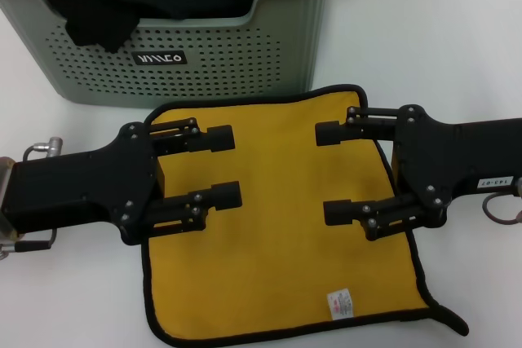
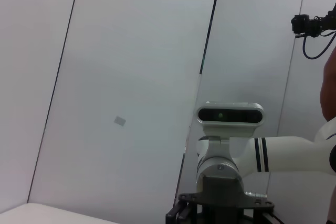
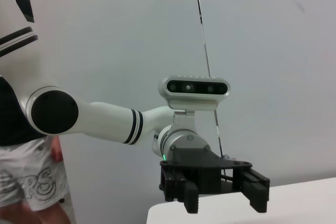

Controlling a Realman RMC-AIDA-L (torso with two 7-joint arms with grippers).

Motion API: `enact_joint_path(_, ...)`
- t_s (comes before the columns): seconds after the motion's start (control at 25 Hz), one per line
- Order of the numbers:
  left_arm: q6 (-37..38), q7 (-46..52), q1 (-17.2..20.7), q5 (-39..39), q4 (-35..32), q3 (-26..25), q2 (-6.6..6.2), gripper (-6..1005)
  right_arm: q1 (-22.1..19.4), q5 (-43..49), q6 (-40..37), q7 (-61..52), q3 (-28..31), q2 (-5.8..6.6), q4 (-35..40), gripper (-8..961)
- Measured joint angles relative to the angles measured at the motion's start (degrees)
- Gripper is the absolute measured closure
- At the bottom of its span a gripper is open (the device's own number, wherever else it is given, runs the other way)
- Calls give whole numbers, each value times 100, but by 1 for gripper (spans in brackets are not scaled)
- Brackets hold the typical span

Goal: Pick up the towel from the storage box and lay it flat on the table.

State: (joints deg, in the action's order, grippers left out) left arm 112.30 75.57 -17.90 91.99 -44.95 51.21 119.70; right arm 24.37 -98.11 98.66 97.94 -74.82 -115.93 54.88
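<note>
In the head view the yellow towel (image 1: pixel 281 226) lies spread flat on the white table (image 1: pixel 440 46), filling the lower middle of the frame, its black stitched edging running all round. Its small white care tag (image 1: pixel 338 302) sits near the lower edge, and a black corner loop (image 1: pixel 447 319) trails off at the lower right. The grey-green storage box (image 1: pixel 204 59) stands at the upper left, just behind the towel's far edge, with black fabric (image 1: pixel 106 14) bunched inside and spilling over its rim, and a black label with white logo (image 1: pixel 160 59) on its dotted wall. The left gripper (image 1: pixel 218 166) reaches in from the left edge over the towel's left half, its two fingers spread wide with nothing between them. The right gripper (image 1: pixel 334 172) reaches in from the right edge over the right half, likewise spread wide and holding nothing. The wrist views face each other's arms against a pale wall.
</note>
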Motion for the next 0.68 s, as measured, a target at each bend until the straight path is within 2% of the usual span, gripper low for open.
enact_joint_path(0.68, 17, -222, 139, -162, 4, -3, 10, 363, 35, -43, -5, 104, 46, 10, -218, 81)
